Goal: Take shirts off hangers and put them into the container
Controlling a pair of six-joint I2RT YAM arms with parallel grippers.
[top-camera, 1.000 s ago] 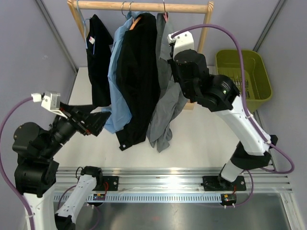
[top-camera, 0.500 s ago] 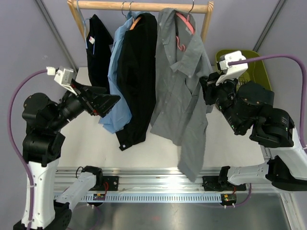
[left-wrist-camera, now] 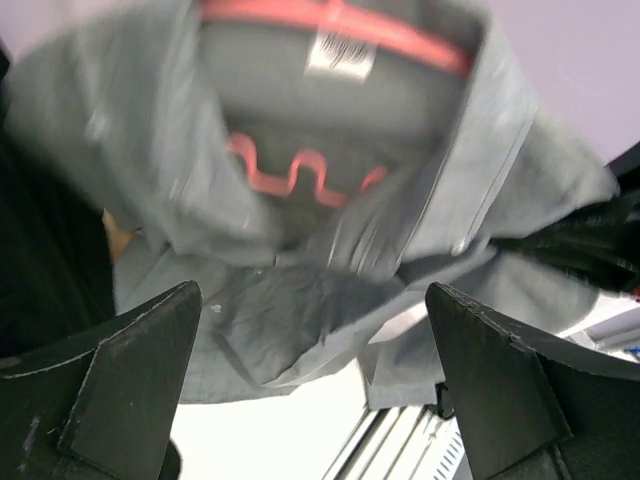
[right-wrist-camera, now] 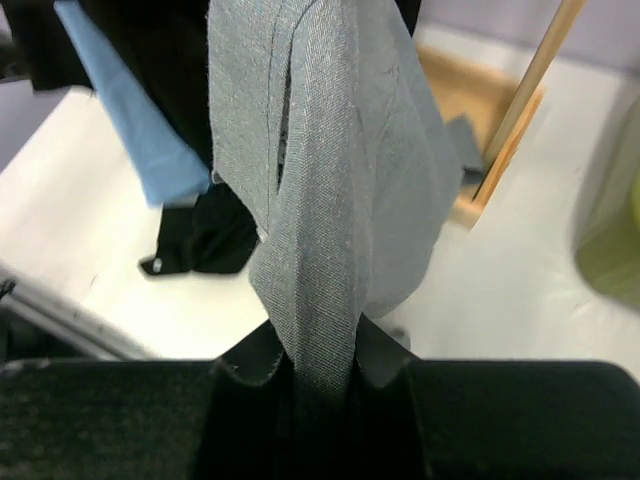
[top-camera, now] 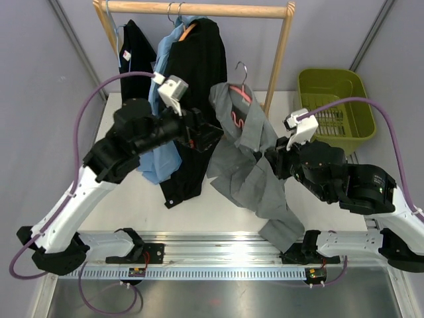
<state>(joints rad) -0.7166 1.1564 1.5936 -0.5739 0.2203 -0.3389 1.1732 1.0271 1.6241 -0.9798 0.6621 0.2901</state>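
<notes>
Grey collared fabric shirt [top-camera: 248,165] hangs mid-frame in the top view on a pink arched plastic hanger [top-camera: 236,120], its hook clear of the wooden rail [top-camera: 199,9]. The right gripper [right-wrist-camera: 305,365] is clamped on a fold of it. The left gripper [left-wrist-camera: 315,360] gapes wide before the collar. Held by cloth alone, the hanger could slide out and drop. The olive-green plastic tub [top-camera: 361,112] sits upper right. A white collar tag [left-wrist-camera: 342,52] shows a barcode, too blurred to read.
</notes>
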